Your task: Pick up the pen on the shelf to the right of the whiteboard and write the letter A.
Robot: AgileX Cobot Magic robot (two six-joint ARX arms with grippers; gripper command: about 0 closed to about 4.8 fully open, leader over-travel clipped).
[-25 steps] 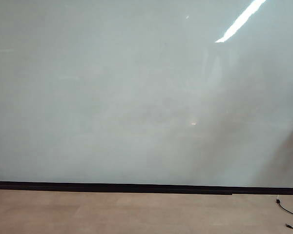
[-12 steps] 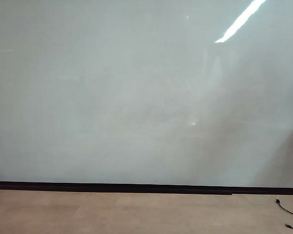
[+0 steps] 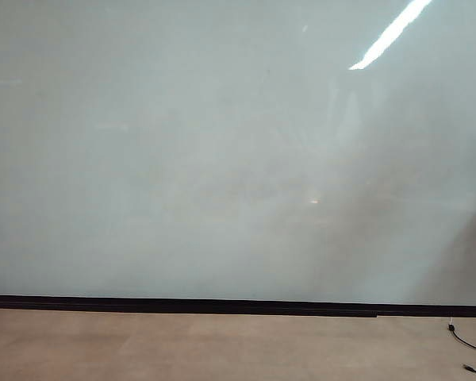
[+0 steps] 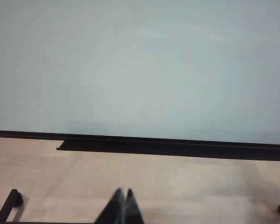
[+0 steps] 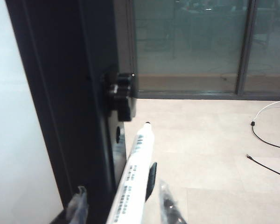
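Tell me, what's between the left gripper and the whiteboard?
Only bare tan floor. In the left wrist view, the left gripper sits shut, apart from the whiteboard. No pen there.

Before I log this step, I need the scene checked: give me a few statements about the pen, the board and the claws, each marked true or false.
1. The whiteboard already carries a drawn letter. False: it is blank in the exterior view.
2. The right claw is closed around the pen. True.
3. The pen's black tip points away from the right wrist camera. True.
4. The left claw is spread wide open. False: its fingertips meet.
5. Both arms show in the exterior view. False: neither does.
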